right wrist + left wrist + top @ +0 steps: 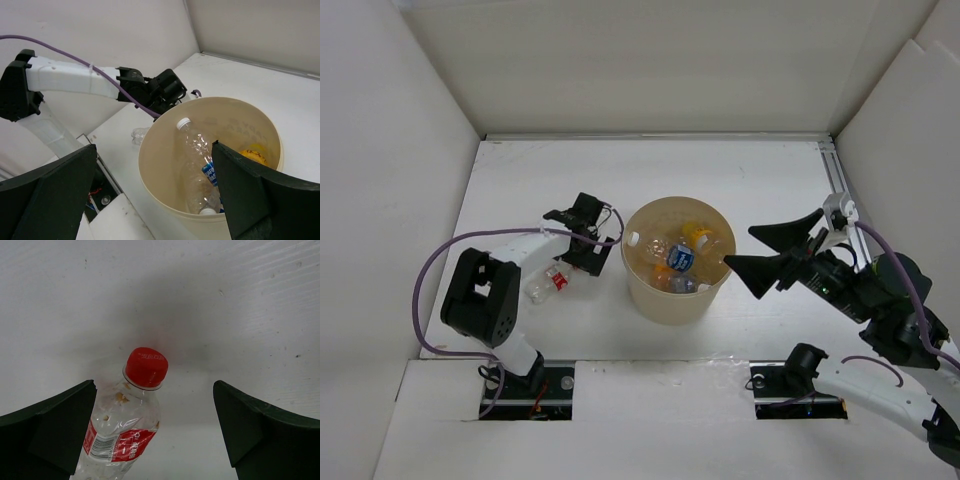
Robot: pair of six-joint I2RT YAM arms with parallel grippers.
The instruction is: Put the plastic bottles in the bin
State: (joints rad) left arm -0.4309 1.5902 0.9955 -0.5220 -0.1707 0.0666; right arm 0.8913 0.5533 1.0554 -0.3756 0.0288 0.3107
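The beige bin (670, 304) stands mid-table and holds several plastic bottles: one with a blue label (681, 258), an orange-yellow one (697, 236) and clear ones. In the right wrist view the bin (160, 165) shows a clear bottle (197, 150) inside. One bottle with a red cap and red label (550, 283) lies on the table left of the bin. My left gripper (578, 250) is open just above it. In the left wrist view the bottle (125, 425) lies between the fingers, nearer the left one. My right gripper (755, 250) is open and empty beside the bin's right rim.
White walls enclose the table on three sides. A metal rail (836, 178) runs along the back right. The left arm's purple cable (430, 270) loops to its left. The left arm (75, 80) reaches across behind the bin in the right wrist view.
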